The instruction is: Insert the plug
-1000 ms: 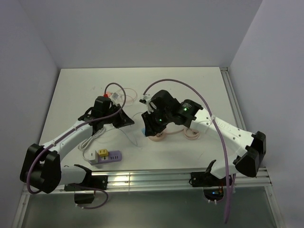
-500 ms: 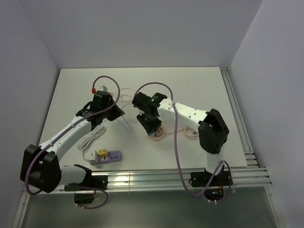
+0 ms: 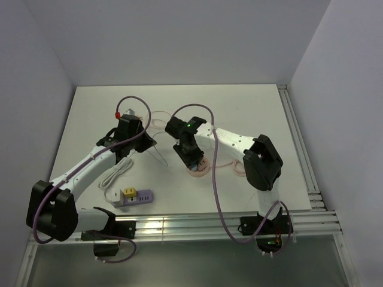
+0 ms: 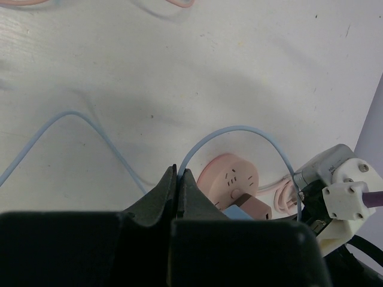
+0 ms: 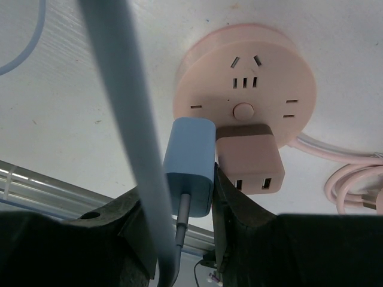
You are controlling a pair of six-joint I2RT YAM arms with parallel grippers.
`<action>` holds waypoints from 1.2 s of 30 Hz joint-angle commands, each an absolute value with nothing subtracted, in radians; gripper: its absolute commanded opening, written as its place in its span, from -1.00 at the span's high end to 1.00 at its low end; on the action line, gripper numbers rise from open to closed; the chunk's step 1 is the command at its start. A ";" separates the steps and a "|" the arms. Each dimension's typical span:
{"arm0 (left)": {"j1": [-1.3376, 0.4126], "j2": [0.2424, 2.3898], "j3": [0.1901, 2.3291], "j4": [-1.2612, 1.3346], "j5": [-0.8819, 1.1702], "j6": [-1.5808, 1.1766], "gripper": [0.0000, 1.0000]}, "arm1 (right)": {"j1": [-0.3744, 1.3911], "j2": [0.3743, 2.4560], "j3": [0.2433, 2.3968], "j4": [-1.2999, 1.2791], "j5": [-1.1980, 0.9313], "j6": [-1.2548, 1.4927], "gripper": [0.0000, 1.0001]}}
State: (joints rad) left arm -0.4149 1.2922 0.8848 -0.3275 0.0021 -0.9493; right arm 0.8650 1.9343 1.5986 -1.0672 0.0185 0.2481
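Note:
A round pink socket [image 5: 244, 98] lies on the white table; it also shows in the top view [image 3: 198, 171] and the left wrist view [image 4: 230, 178]. A pink USB adapter [image 5: 248, 158] sticks out of its top. My right gripper [image 5: 185, 197] is shut on a light blue plug [image 5: 190, 164] and holds it beside the adapter, its front end at the socket's rim. I cannot tell if its prongs are in. The plug's light blue cable [image 5: 122, 119] loops across to my left gripper [image 4: 178, 173], which is shut on it [image 4: 233, 128].
A purple and white power strip [image 3: 134, 196] with a yellow plug lies near the front left, its white cord [image 3: 116, 173] coiled beside it. A pink coiled cord [image 3: 239, 168] lies right of the socket. Metal rails [image 3: 227, 221] run along the front edge.
The right arm has changed pose and brought the blue plug down beside the pink socket. The left gripper has shifted slightly left, still holding the cable.

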 commanded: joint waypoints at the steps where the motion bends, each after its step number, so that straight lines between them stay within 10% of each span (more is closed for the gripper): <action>1: -0.414 1.299 0.876 -0.314 -0.012 -0.960 1.00 | 0.858 1.950 1.628 -1.077 0.032 0.255 1.00; 36: -0.413 1.302 0.845 -0.291 -0.009 -0.940 0.99 | 0.867 2.059 1.537 -0.951 0.095 0.301 1.00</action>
